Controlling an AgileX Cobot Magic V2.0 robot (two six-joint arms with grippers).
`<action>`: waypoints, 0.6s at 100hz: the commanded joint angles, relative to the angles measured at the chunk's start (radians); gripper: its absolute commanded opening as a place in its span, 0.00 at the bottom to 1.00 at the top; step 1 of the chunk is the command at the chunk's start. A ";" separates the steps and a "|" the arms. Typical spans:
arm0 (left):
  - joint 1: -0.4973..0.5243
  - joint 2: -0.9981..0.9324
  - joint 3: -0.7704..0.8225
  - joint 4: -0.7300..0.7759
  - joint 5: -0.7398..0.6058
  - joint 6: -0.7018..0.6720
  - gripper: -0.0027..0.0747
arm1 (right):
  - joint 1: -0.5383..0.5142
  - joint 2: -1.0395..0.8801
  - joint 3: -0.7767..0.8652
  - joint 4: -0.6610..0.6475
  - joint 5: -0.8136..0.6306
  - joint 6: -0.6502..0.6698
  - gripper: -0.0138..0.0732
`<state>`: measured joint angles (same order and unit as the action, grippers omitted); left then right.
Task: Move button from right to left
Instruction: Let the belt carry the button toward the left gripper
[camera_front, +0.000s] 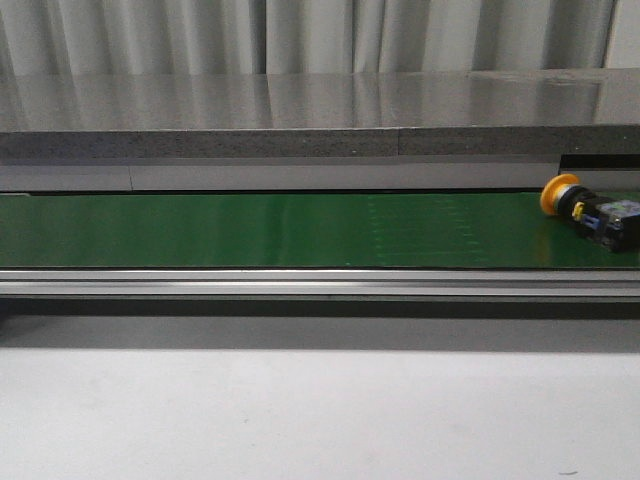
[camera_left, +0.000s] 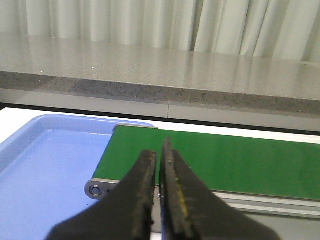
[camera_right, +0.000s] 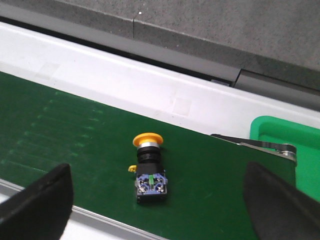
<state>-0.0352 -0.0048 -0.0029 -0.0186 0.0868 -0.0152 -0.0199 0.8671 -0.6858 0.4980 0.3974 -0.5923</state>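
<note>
The button (camera_front: 590, 208) lies on its side at the far right end of the green conveyor belt (camera_front: 280, 230), yellow-orange cap pointing away from me. In the right wrist view the button (camera_right: 148, 170) lies on the belt between my wide-open right fingers (camera_right: 40, 202), ahead of them and untouched; its black body shows a blue-and-green end. My right gripper (camera_right: 158, 210) is empty. My left gripper (camera_left: 159, 200) is shut and empty, hovering above the left end of the belt (camera_left: 225, 160). Neither gripper shows in the front view.
A blue tray (camera_left: 45, 165) sits beside the belt's left end roller (camera_left: 94, 189). A green bin (camera_right: 295, 140) sits past the belt's right end. A grey stone ledge (camera_front: 300, 115) runs behind the belt; a metal rail (camera_front: 300, 283) borders its near edge.
</note>
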 joint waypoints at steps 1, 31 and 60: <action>-0.008 -0.037 0.041 -0.008 -0.078 -0.011 0.04 | -0.001 -0.093 0.026 0.028 -0.092 -0.010 0.90; -0.008 -0.037 0.041 -0.008 -0.078 -0.011 0.04 | -0.001 -0.370 0.211 0.053 -0.118 -0.010 0.90; -0.008 -0.037 0.041 -0.008 -0.078 -0.011 0.04 | -0.001 -0.480 0.278 0.053 -0.066 -0.010 0.90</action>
<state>-0.0352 -0.0048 -0.0029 -0.0186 0.0868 -0.0152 -0.0199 0.3909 -0.3856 0.5276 0.3712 -0.5923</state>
